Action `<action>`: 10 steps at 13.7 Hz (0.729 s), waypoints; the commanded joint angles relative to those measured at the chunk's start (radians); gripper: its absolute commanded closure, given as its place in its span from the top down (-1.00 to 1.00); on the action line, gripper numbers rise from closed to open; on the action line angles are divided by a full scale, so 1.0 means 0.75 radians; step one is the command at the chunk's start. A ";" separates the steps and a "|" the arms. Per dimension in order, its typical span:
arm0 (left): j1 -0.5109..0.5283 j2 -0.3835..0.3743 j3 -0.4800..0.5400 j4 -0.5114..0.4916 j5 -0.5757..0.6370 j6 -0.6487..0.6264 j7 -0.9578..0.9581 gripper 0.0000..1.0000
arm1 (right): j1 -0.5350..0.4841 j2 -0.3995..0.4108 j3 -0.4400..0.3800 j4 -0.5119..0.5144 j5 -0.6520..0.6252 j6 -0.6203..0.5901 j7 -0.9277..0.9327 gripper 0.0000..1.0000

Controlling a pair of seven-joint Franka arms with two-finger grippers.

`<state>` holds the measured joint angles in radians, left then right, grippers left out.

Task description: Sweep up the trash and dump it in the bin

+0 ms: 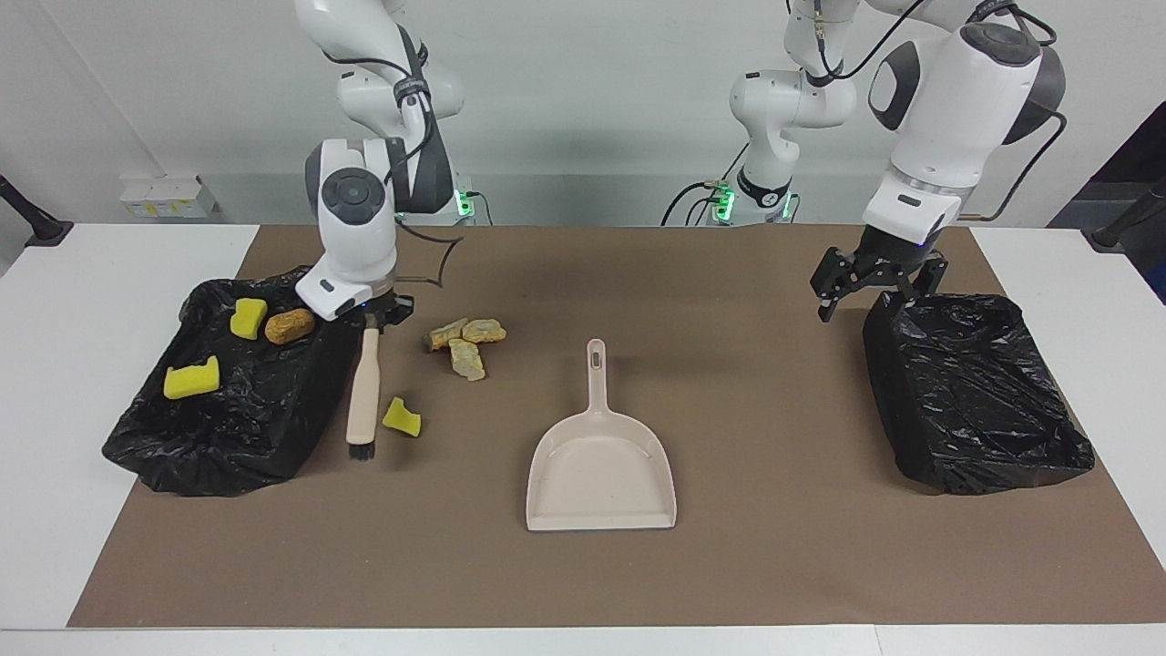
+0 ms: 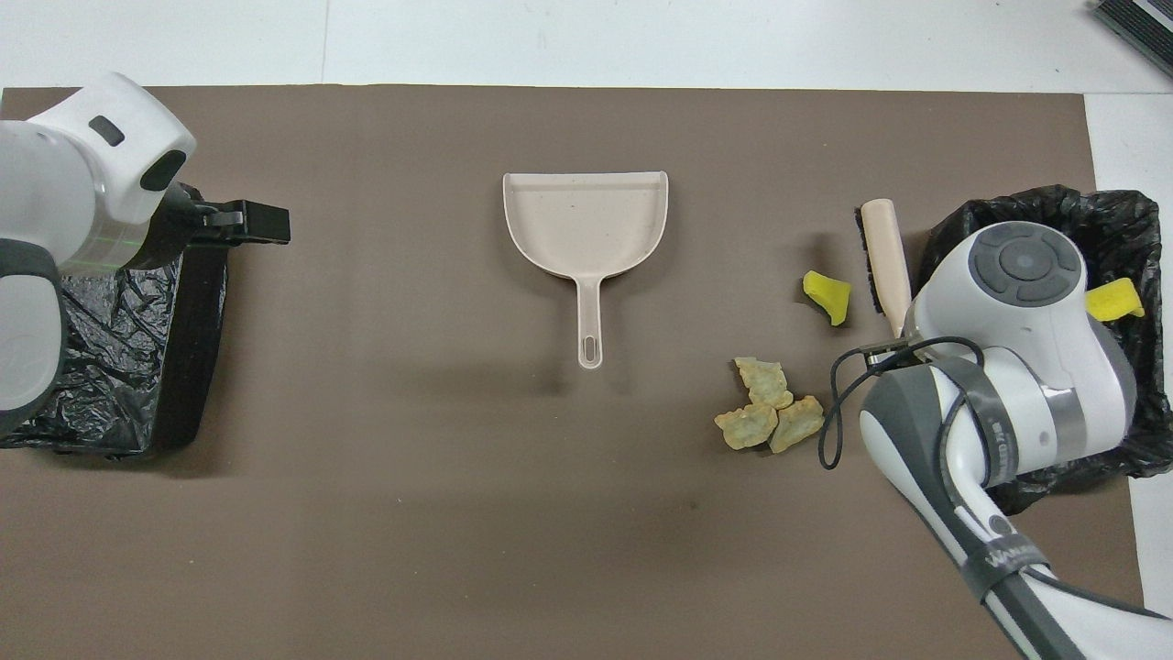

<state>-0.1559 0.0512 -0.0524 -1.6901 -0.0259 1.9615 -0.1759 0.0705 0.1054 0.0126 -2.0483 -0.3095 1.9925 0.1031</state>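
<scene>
The brown mat (image 1: pixel 774 565) carries two black-lined bins. The bin (image 1: pixel 979 392) at the left arm's end looks empty; the bin (image 1: pixel 228 401) at the right arm's end holds two yellow sponge chunks (image 1: pixel 248 317) and a brown bread lump (image 1: pixel 290 325). If that second bin is the source rather than the target, a stray sweep could send loose scraps back against its sagging liner.

The beige dustpan (image 1: pixel 601 469) lies mid-mat, handle toward the robots, mouth facing away from them. The risk here is plain: nothing holds it, so scraps pushed against it may shove it along rather than ride in.

The right gripper (image 1: pixel 369 317) is clenched on the handle of the beige brush (image 1: pixel 362 392), whose bristles hang above the mat, between the bin and a loose yellow sponge chunk (image 1: pixel 402 416). A quick stroke could flick that light foam past the pan. The brush is held in the air above the mat.

The left gripper (image 1: pixel 870 287) hangs released over the mat beside the empty bin's corner, holding nothing.

Three tan bread scraps (image 1: pixel 465 344) lie clustered nearer the robots than the sponge; a single sweep may scatter them.
</scene>
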 commanded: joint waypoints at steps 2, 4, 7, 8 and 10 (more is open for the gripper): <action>-0.062 0.036 0.021 -0.005 0.024 0.062 -0.113 1.00 | -0.088 0.115 0.018 0.097 -0.097 0.041 -0.066 -1.00; -0.062 0.036 0.019 -0.004 0.022 0.062 -0.115 1.00 | -0.084 0.113 0.020 0.078 -0.078 0.037 -0.068 -1.00; -0.090 0.054 0.021 -0.005 0.022 0.064 -0.125 1.00 | -0.065 0.095 0.024 -0.022 -0.021 0.055 -0.109 -1.00; -0.119 0.091 0.021 0.000 0.024 0.076 -0.160 1.00 | -0.067 0.074 0.028 -0.056 0.032 0.057 -0.125 -1.00; -0.138 0.110 0.019 -0.004 0.022 0.133 -0.215 1.00 | -0.033 0.064 0.030 -0.075 0.083 0.057 -0.139 -1.00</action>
<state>-0.2232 0.1096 -0.0520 -1.6916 -0.0252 2.0162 -0.2909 0.0306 0.1908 0.0333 -2.0621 -0.2895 2.0231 0.0356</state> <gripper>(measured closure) 0.000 0.736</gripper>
